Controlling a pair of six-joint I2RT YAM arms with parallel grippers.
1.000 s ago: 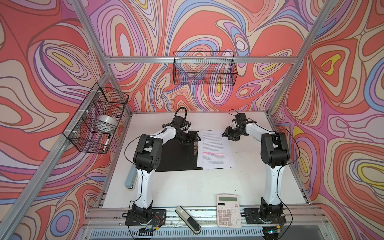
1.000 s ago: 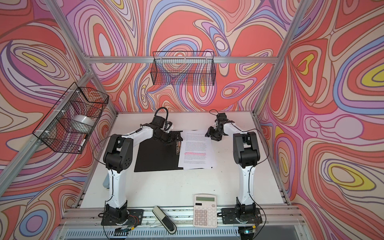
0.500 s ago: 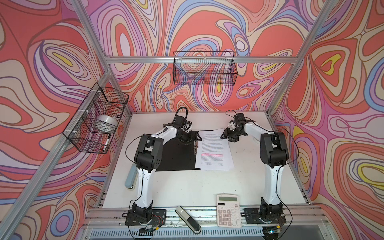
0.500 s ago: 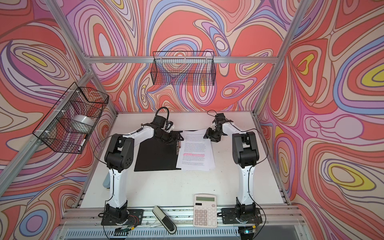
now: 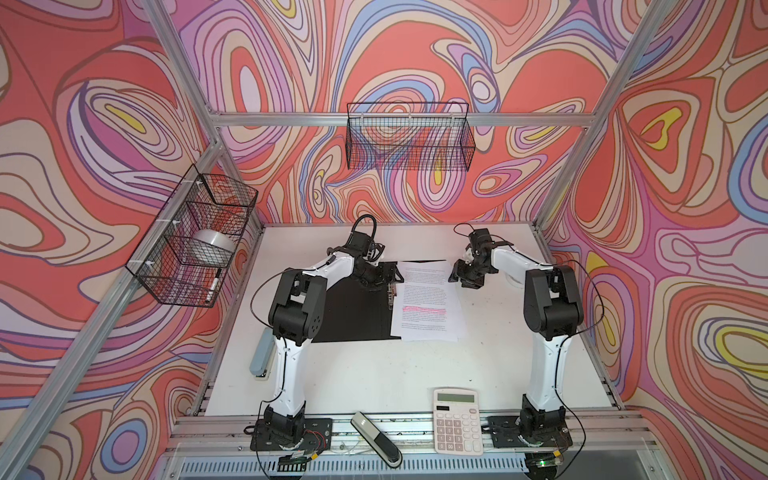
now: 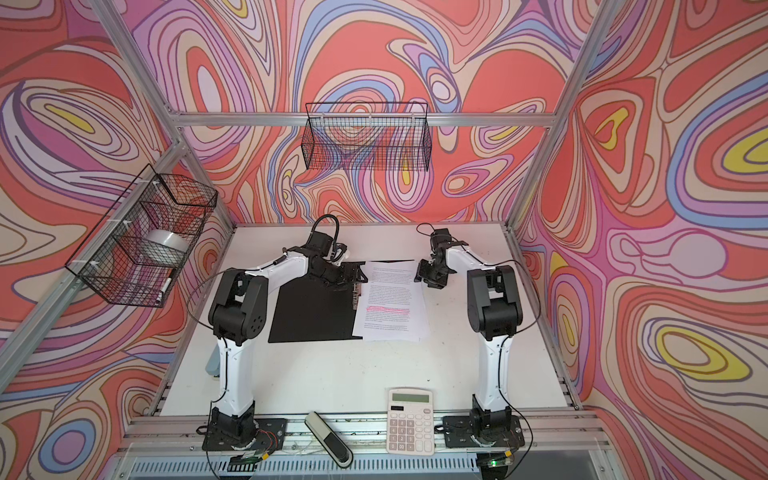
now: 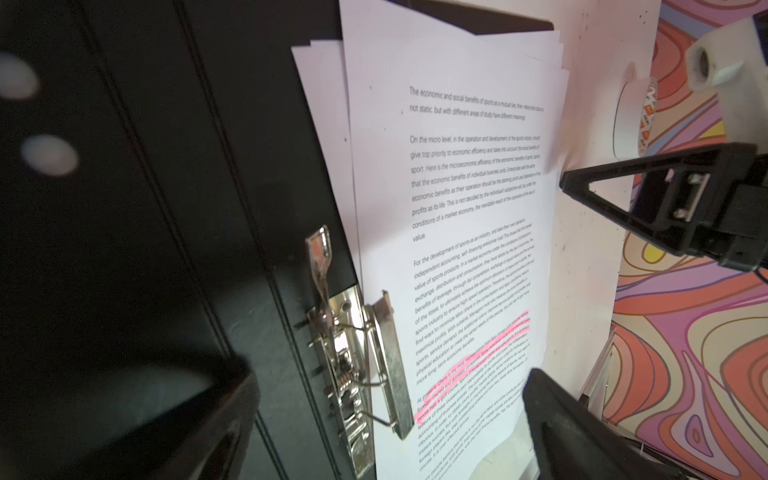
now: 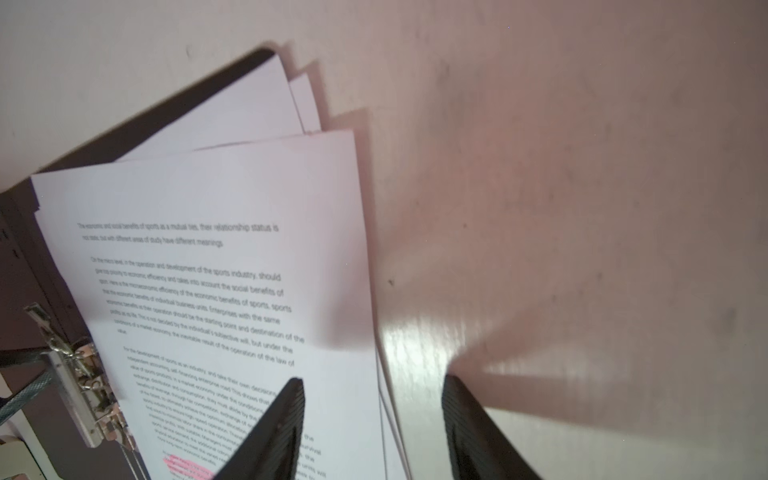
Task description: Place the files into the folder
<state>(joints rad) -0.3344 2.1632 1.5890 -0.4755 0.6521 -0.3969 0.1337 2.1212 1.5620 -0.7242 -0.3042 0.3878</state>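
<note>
Left wrist shows files [image 7: 457,208] reading "economic and social benefits".

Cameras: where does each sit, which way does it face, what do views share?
Both top views: high in front, looking down on the table; both arms whole, left gripper and right gripper included.
Left wrist: above the open folder, facing its clip and the files; left fingers, right gripper beyond.
Right wrist: low over the files' edge; right fingers.
Shared: the files' pink highlight.

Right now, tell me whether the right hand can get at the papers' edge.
Likely yes: the right hand is open, straddling the papers at their outer edge above the table, and nothing lies between them.
</note>
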